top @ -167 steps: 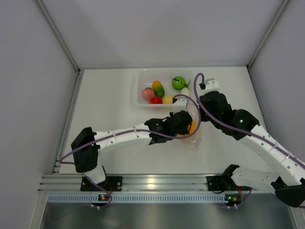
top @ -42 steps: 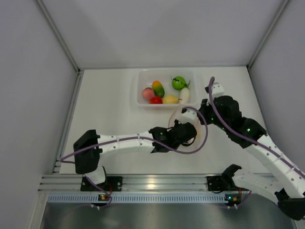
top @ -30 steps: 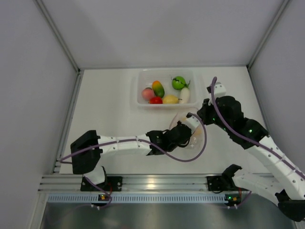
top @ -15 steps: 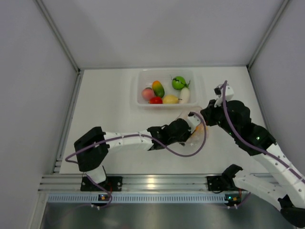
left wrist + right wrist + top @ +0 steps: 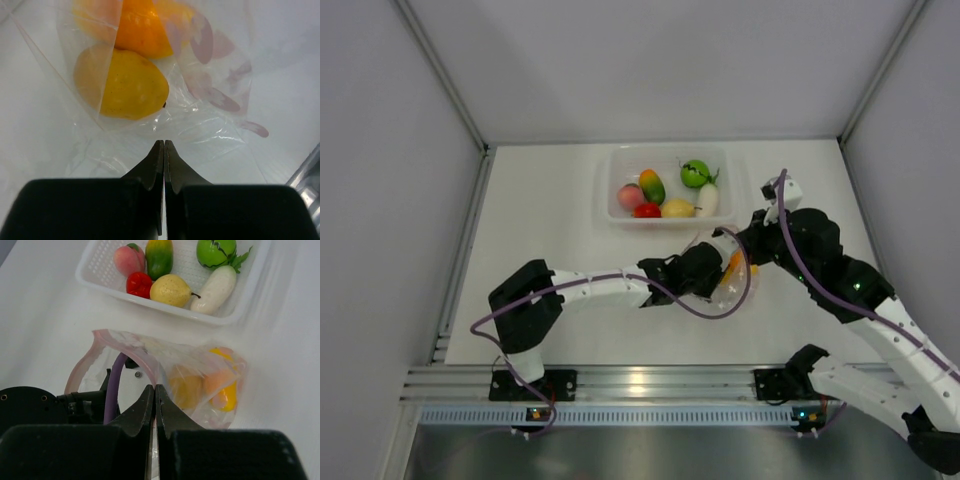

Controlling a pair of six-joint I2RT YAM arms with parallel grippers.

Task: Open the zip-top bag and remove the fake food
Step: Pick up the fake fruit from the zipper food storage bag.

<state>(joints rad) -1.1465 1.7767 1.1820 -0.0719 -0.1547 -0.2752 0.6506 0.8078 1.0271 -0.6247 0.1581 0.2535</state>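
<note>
1. The left gripper [image 5: 163, 145] had its jaws closed but empty at the zip-top bag [image 5: 200, 125]
2. The right gripper [image 5: 154, 388] had its jaws pinched shut on the bag's wall
3. Yellow and orange fake food [image 5: 122, 82] sat inside the bag, between both grippers
4. Six more pieces lay in the tub [image 5: 150, 302] beyond

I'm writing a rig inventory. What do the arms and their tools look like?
The left arm and right arm have white links, black joints and loose purple cables. The left tool and right tool have black, pointed fingers on blocky black bodies.
</note>
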